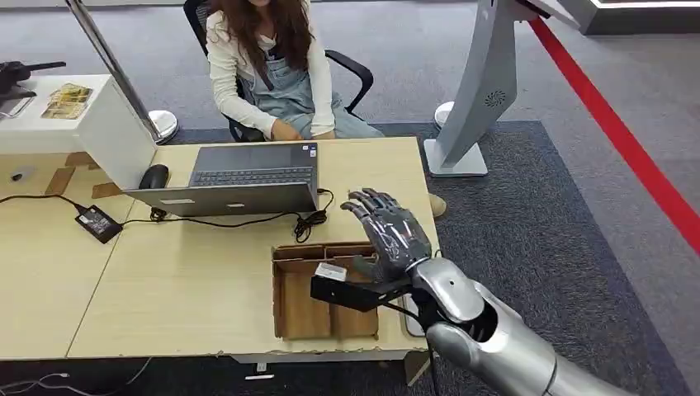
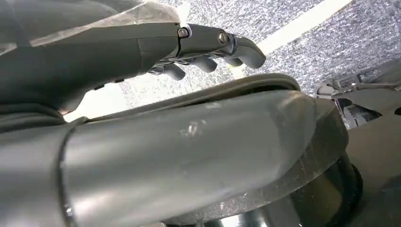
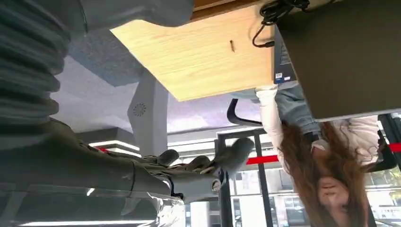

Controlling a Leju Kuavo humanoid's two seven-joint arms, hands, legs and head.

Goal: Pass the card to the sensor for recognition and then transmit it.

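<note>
A shallow cardboard tray (image 1: 301,318) with dividers sits at the near right of the wooden table (image 1: 182,280). A small white piece sits on the black mount at my right wrist. My right hand (image 1: 388,231) hovers just above the tray's far right corner, fingers spread and holding nothing. In the right wrist view the right hand (image 3: 203,168) shows its fingers stretched out and empty. The left hand (image 2: 208,49) hangs over grey carpet with its fingers loosely bent and nothing in them.
A grey laptop (image 1: 248,177) stands beyond the tray, with a black cable (image 1: 309,221), a mouse (image 1: 153,176) and a power adapter (image 1: 99,223) nearby. A person (image 1: 272,66) sits behind the table. A white kiosk stand (image 1: 483,91) rises at the right on the carpet.
</note>
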